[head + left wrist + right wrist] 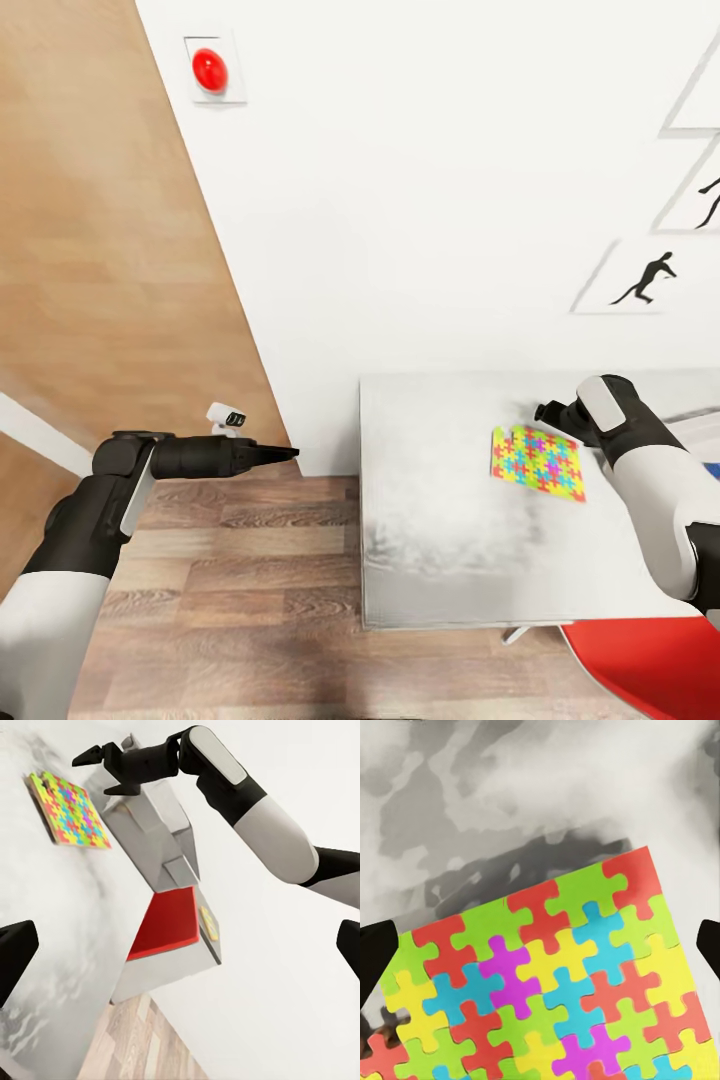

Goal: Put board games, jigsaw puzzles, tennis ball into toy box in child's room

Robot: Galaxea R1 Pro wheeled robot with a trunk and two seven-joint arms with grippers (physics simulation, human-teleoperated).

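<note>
A multicoloured jigsaw puzzle [538, 463] lies flat on the pale desk [440, 540], the right tool [105, 766] spread wide just above it; the left tool [285, 454] hangs left of the desk, fingers apart.

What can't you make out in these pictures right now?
- Head view: the toy box is mostly covered by the right arm, so its contents are unseen.
- Head view: the right claw is too small and dark to read its opening.
- Right wrist view: the jigsaw puzzle runs off the edge.
- Left wrist view: the yellow oblong thing past the red board is too small to identify.
</note>
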